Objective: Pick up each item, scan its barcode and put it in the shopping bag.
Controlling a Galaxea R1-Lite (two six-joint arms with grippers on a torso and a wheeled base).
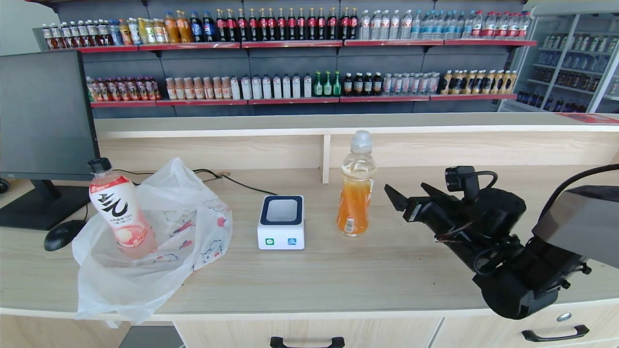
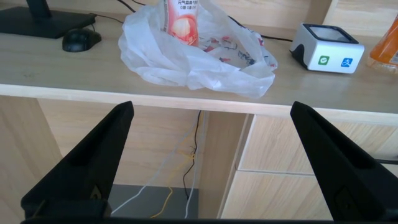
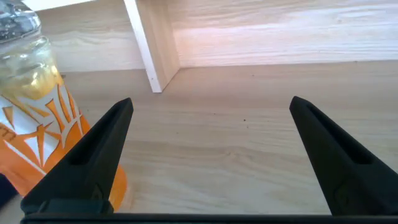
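Standing upright on the bench (image 1: 387, 270), just right of the scanner (image 1: 281, 222), the orange bottle (image 1: 356, 193) looks partly full, light, smooth and tippy; grip its labelled middle. The right pincer (image 1: 405, 189) gapes wide beside it, holding nothing; the left pincer (image 2: 211, 107) gapes empty too.

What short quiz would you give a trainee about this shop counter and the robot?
1. True or false: the pink-labelled plastic bottle with a black cap stands inside the thin white plastic shopping bag.
2. What stands between that bag and the orange drink bottle with a clear cap? A) a red basket B) the white box-shaped scanner with a dark-blue rim C) a paper cup
3. Are the right arm's jaws open or shut?
Key: 1 true; 2 B; 3 open.
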